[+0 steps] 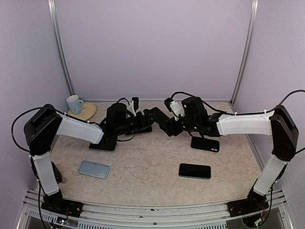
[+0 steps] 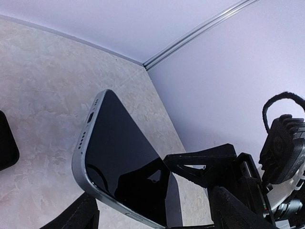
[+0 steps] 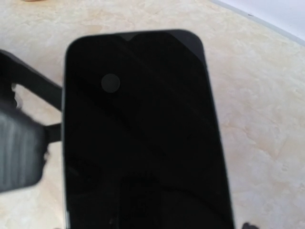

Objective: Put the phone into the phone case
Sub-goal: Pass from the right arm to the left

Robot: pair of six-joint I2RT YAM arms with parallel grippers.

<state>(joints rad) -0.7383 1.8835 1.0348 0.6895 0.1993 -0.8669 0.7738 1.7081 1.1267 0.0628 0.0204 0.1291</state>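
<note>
The phone (image 2: 125,157) is hanging off the worktop (image 1: 143,160) at mid-table, where your two arms are meeting nose to nose. You are pinching its near end with the right tool. In the left wrist view, one left finger (image 2: 76,215) is standing open beside the silver frame and the other is sitting on the far side of the dark screen. The handset is tilting, with the edge that carries the port and speaker holes pointing up toward the left tool.

Your right tool (image 1: 167,128) is crowding in just beside the left one, and a black trussed finger is reaching to the phone's long edge. In the right wrist view the glossy black face is filling about half of the frame. That tool's own fingers are spread apart.

A pale grey-blue phone case (image 1: 94,169) is lying flat on the near left of the worktop, well apart from both tools. A black handset (image 1: 195,171) is lying near the front on the right. A flat black slab (image 1: 205,143) is resting under your right forearm, and another (image 1: 102,144) is showing under the left arm. A mug (image 1: 74,103) is standing on a wooden coaster (image 1: 86,112) in the back left corner.
</note>
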